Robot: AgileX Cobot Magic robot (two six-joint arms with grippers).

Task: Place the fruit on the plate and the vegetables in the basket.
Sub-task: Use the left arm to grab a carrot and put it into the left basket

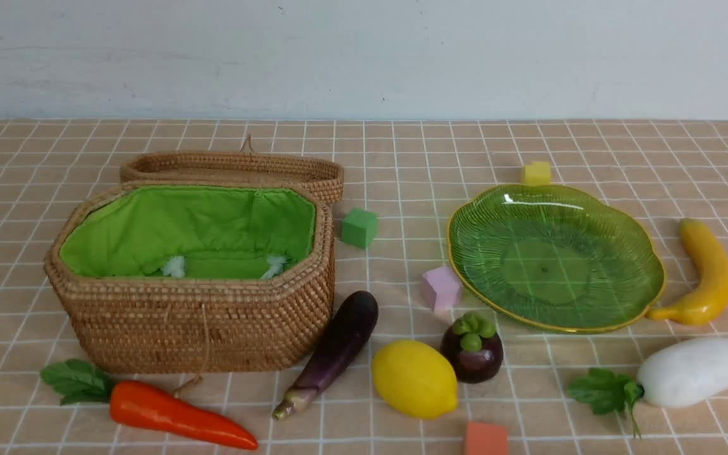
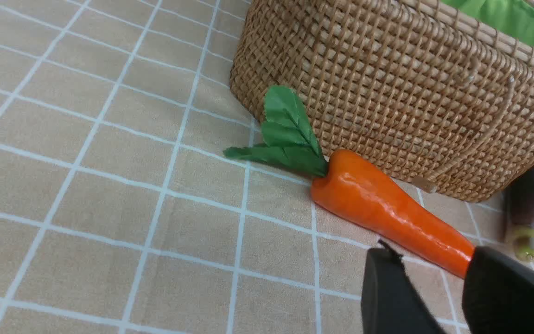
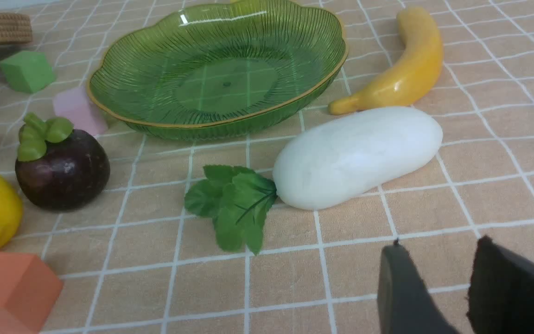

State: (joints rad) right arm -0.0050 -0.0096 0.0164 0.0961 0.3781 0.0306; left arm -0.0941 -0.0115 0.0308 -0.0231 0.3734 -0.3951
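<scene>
Basket (image 1: 200,328) and plate (image 1: 553,259) are set apart on the checked table (image 1: 591,151), the basket on the left and the plate on the right. The basket's lid (image 1: 231,167) is laid open behind it. Only the green cloth lining (image 1: 200,227) and two small white tufts are seen inside; the very bottom is hidden by the front wall. The table's squares are seen through the bare green glass of the plate.

The carrot (image 1: 174,417) is laid in front of the basket, with its leaves by the wicker wall. The eggplant (image 1: 339,344) is leaned close to the basket's right corner. The lemon (image 1: 414,379) and mangosteen (image 1: 473,354) are found close together in front of the plate. The banana (image 1: 708,272) is laid just to the right of the plate, and the radish (image 1: 692,371) in front of it.

A pink cube (image 1: 440,289) is placed just beside the plate's left edge, a yellow cube (image 1: 536,172) behind the plate, and a green cube (image 1: 359,227) beside the basket. An orange cube (image 1: 485,439) is cut off by the bottom edge of the front view.

The left claw (image 2: 427,253) is held a little apart by the carrot's thin tip, and nothing is gripped. The right claw (image 3: 439,246) is also held a little apart near the radish, with nothing in it. Only the finger ends of both claws are seen.
</scene>
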